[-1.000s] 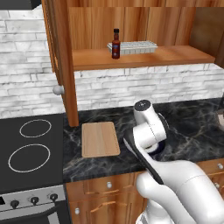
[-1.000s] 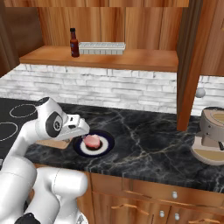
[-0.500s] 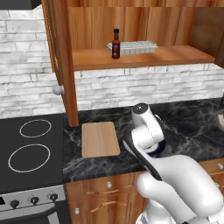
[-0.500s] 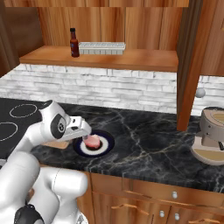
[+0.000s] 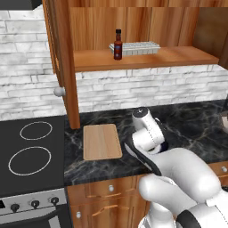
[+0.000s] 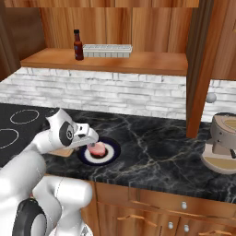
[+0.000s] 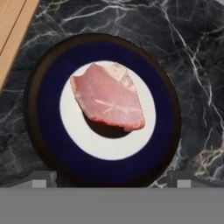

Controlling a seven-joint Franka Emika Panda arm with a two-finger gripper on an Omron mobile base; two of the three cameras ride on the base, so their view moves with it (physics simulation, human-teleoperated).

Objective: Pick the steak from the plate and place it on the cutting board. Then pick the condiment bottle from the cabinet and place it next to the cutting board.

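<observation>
Nothing done yet: steak seen on plate, cutting board bare. Gripper held spread above steak. Condiment bottle left in cabinet.

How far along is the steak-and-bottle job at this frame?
Nothing is done yet. The steak lies on the plate; the open gripper hangs above it, ready to grasp. The cutting board is bare. The condiment bottle stands on the cabinet shelf.

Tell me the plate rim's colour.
Dark navy on the plate, around a white inner ring under the steak; clearest in the hand view.
</observation>
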